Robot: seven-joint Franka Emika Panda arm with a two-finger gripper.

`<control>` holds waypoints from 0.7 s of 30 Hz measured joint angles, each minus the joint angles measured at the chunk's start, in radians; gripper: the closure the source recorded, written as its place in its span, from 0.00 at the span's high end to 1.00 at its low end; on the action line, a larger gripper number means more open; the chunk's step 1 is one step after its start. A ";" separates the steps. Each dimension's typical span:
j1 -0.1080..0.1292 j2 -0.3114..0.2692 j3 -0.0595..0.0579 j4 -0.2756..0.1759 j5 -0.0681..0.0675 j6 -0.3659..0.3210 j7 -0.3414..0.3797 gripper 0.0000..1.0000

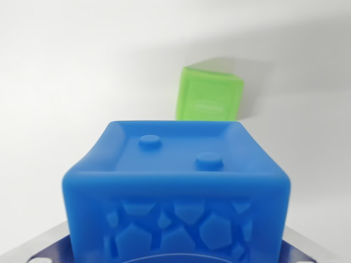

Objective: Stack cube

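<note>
A blue cube (175, 192) with 2 raised studs fills the wrist view, sitting right up against the gripper, whose fingers show at the bottom corners, on either side of the cube. 1 green cube (210, 94) lies ahead, slightly toward the wrist view's right.

Wrist view: raised, looking down at the table, very close behind blue cube (175, 192).
</note>
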 joint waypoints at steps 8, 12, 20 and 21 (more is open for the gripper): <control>-0.011 0.014 -0.012 0.032 0.006 -0.019 0.024 0.00; -0.017 0.022 -0.018 0.049 0.009 -0.028 0.035 0.00; -0.023 0.044 -0.025 0.066 0.018 -0.027 0.047 0.00; -0.023 0.051 -0.025 0.065 0.019 -0.020 0.047 0.00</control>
